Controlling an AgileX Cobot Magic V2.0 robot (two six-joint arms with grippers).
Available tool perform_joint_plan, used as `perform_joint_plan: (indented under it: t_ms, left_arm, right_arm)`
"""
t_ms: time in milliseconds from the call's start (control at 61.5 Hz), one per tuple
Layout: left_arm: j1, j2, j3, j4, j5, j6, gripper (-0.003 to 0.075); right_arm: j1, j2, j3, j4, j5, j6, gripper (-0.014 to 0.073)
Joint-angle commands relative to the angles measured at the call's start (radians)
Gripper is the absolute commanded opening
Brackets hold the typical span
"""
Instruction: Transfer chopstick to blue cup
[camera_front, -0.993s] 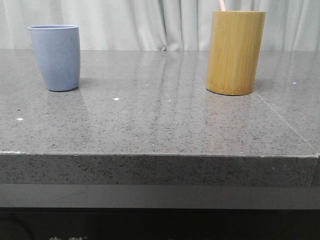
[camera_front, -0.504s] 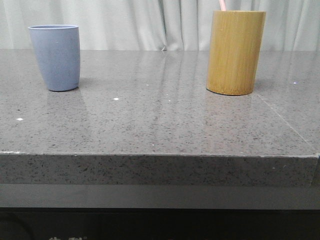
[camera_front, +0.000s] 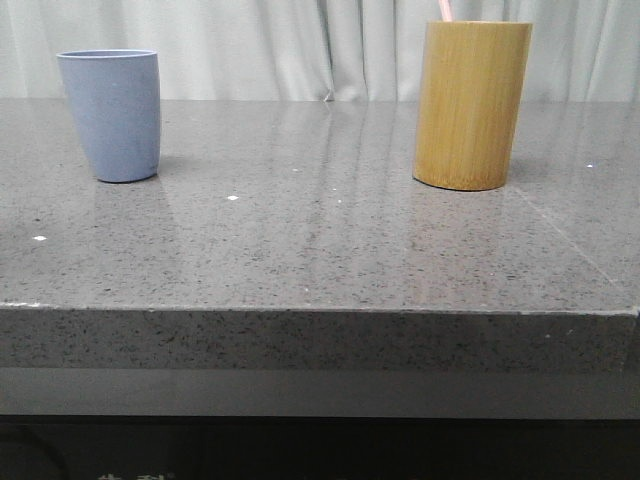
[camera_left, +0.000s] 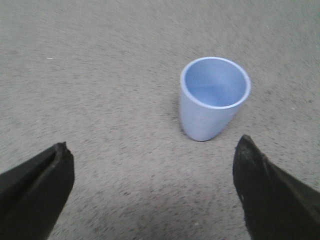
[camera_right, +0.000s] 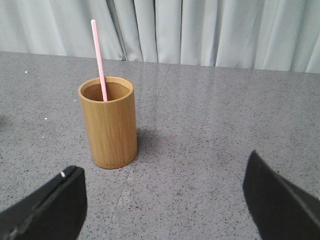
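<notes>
The blue cup (camera_front: 112, 115) stands upright and empty at the table's far left; it also shows in the left wrist view (camera_left: 212, 97). A pale pink chopstick (camera_right: 98, 59) stands in the yellow-brown bamboo holder (camera_right: 109, 122) at the far right; only its tip (camera_front: 444, 10) shows above the holder (camera_front: 470, 105) in the front view. My left gripper (camera_left: 150, 150) is open and empty, above the table short of the blue cup. My right gripper (camera_right: 162, 170) is open and empty, short of the holder and to its side. Neither gripper shows in the front view.
The grey speckled stone table (camera_front: 320, 240) has a front edge (camera_front: 320, 312) near the camera. A seam (camera_front: 575, 245) runs across the top at the right. Pale curtains (camera_front: 300, 45) hang behind the table.
</notes>
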Motion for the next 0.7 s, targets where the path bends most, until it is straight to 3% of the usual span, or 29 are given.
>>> perform_joint_plan:
  t_ms: [0,244,472,683]
  left_arm:
    - [-0.056,0.112,-0.171,0.0,0.032,0.001,0.0621]
    - [-0.195,0.426,-0.56,0.016,0.28,0.001,0.0621]
    - [-0.247,0.67,-0.844,0.05,0.487,0.001,0.0621]
    - [-0.247,0.762,-0.906,0.067,0.49,-0.003,0.0621]
  right_arm:
    - [-0.004,0.014,-0.034,-0.006,-0.074,-0.006,0.0642]
    - [-0.004,0.014,-0.034,-0.006,-0.074,-0.006,0.0642]
    - [-0.004,0.014,-0.034,-0.006,-0.074,-0.006,0.0642]
    - [-0.004,0.014,-0.034,-0.006,-0.073,-0.006,0.0642]
